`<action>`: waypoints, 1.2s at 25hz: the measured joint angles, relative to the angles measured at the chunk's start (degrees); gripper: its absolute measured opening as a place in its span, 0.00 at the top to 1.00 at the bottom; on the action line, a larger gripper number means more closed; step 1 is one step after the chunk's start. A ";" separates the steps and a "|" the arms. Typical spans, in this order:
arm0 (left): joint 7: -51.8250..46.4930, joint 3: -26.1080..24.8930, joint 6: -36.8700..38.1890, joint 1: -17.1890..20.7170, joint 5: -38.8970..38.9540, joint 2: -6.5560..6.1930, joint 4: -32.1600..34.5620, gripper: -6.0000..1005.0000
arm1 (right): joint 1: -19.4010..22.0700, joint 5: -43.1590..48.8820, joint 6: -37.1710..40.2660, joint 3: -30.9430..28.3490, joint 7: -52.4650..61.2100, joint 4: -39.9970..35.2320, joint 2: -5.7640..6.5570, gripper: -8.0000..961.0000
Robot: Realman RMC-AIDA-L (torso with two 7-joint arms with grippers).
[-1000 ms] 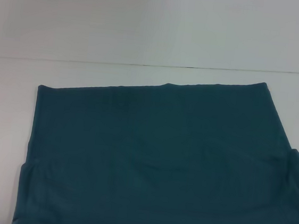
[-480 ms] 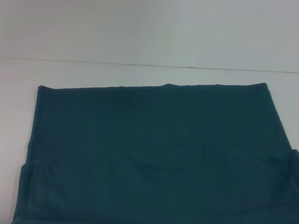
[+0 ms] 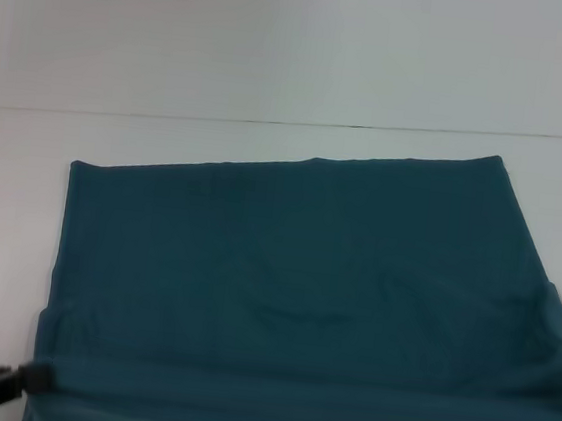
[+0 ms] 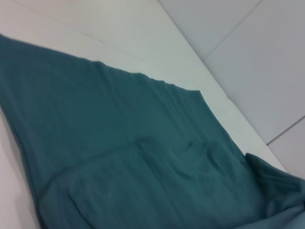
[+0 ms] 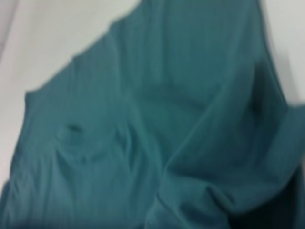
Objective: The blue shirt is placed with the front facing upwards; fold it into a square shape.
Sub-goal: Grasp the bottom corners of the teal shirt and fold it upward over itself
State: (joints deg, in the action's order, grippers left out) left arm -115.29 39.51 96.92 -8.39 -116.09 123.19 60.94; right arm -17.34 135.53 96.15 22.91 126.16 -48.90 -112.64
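Shirt [image 3: 302,293] lies on the white tabletop [image 3: 277,59] with its near edge held up, filling the lower centre and right of the head view, plain side up, no lettering visible. A fold line runs across its bottom edge, with a doubled strip along the lower frame. Left gripper [image 3: 37,379] sits at the lower left corner, jaws shut on the shirt's corner. A dark seam crosses the tabletop above the shirt.
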 joint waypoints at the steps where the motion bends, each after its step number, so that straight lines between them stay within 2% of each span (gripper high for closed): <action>1: -0.02 -0.75 -0.63 -1.46 -0.63 -0.35 -0.96 0.99 | -1.18 0.02 -0.24 -0.56 0.06 0.54 0.29 0.92; 7: -0.11 -2.49 -5.21 -8.76 -1.87 -3.22 -7.58 0.99 | -8.17 0.19 -5.24 -1.15 1.28 4.42 1.95 0.92; 14: -0.17 -3.10 -12.73 -16.46 -1.88 -6.45 -13.51 0.99 | -15.00 0.40 -12.29 -0.02 3.92 5.24 2.57 0.92; 15: -0.17 -3.10 -12.73 -16.46 -1.88 -6.45 -13.51 0.99 | -15.68 0.34 -13.11 -0.01 4.21 5.35 2.58 0.92; 20: -1.12 -2.88 -18.95 -21.29 -2.32 -8.05 -16.87 0.99 | -18.42 0.23 -16.40 0.08 4.95 5.76 2.66 0.92; 25: -1.41 -2.64 -26.27 -25.57 -4.34 -9.04 -19.94 0.99 | -21.02 0.41 -23.79 2.70 5.99 6.96 2.83 0.91; 30: -1.45 -2.64 -30.62 -27.24 -4.81 -8.89 -20.88 0.99 | -22.24 0.25 -28.88 4.25 6.03 8.15 2.70 0.90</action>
State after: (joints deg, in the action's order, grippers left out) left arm -116.73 36.87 66.30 -35.63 -120.90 114.30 40.06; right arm -39.59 135.78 67.27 27.15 132.19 -40.75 -109.94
